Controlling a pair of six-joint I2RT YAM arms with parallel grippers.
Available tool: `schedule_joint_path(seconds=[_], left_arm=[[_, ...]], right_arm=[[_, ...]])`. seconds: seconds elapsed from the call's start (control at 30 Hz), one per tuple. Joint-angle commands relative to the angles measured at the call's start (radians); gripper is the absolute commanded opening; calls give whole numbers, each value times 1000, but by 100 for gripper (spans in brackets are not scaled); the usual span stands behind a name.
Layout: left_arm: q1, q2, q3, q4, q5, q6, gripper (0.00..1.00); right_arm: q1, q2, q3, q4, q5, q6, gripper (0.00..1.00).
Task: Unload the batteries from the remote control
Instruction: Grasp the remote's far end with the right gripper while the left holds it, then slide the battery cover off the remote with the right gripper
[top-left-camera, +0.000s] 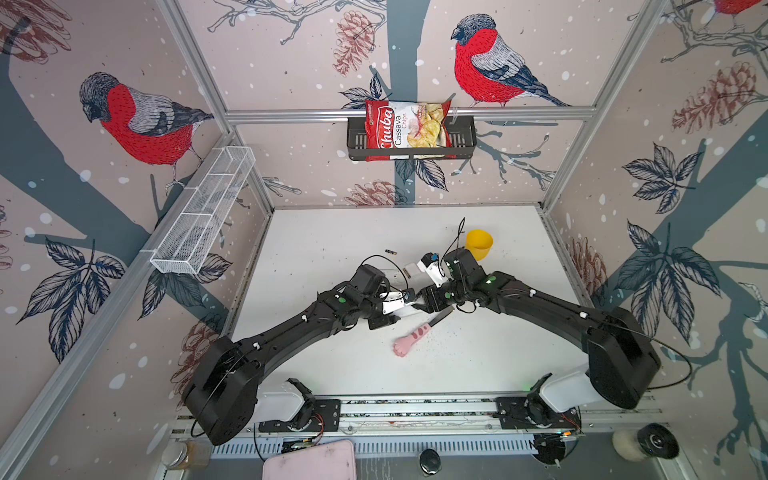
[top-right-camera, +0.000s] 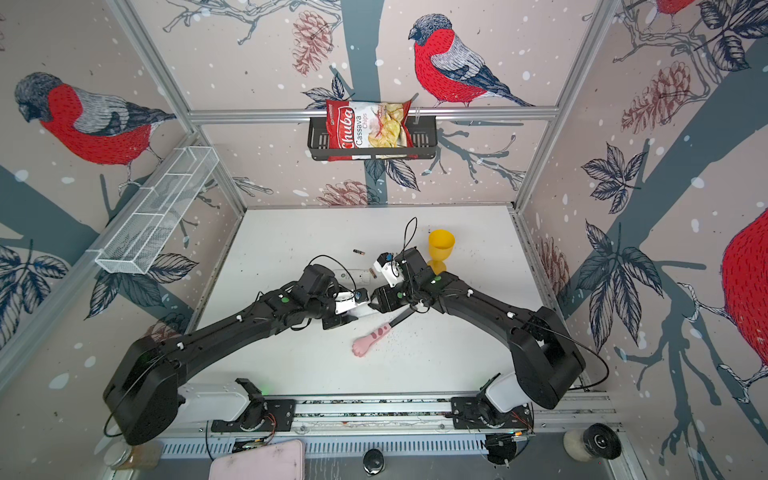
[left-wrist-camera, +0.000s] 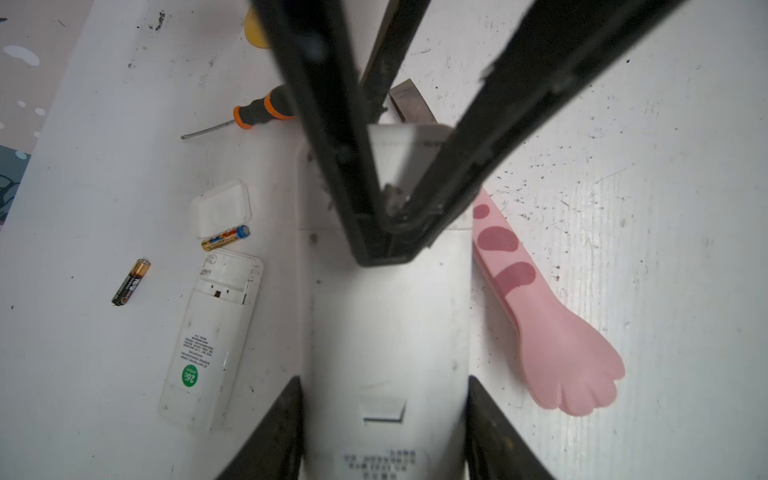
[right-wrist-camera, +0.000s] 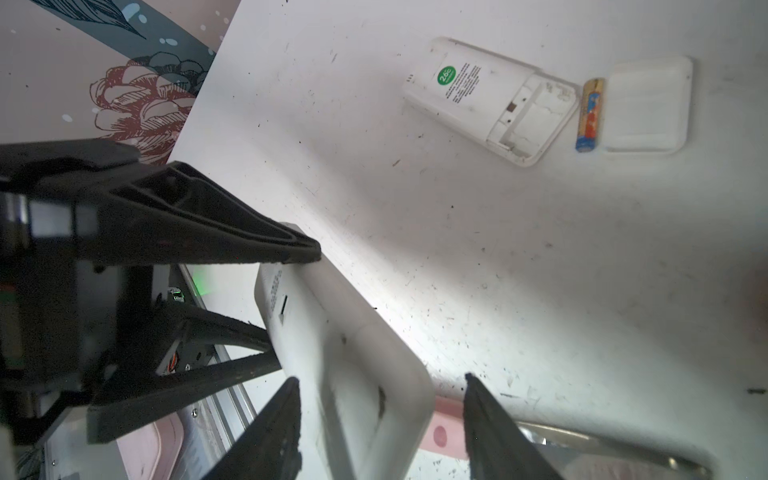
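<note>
Left wrist view: we clamp the remote (left-wrist-camera: 386, 324) across its width in the left gripper (left-wrist-camera: 384, 386), its long axis running to the right gripper (right-wrist-camera: 382, 380), spread astride the far end.

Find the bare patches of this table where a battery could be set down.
Bare: the far-left table, between wall and loose battery; the near strip between pink paw knife and rail. Crowded: centre, around the held remote.
</note>
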Motion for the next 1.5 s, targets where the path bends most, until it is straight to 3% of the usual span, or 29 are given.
schedule_joint_path(seconds=[0.0, 0.37, 0.97, 1.27, 1.47], left_arm=[[-3, -5, -4, 47, 21, -18, 33], [-3, -33, -37, 91, 4, -52, 33], [-3, -32, -38, 103, -14, -66, 33], [-4, -31, -38, 106, -16, -70, 33], [-3, -21, -39, 108, -20, -75, 33]], right_arm=[[14, 11, 5, -2, 0, -5, 61], [31, 46, 15, -25, 69, -17, 48], [8, 44, 8, -31, 79, -30, 28], [-10, 28, 13, -47, 110, -39, 30], [-22, 13, 16, -55, 109, -46, 26]])
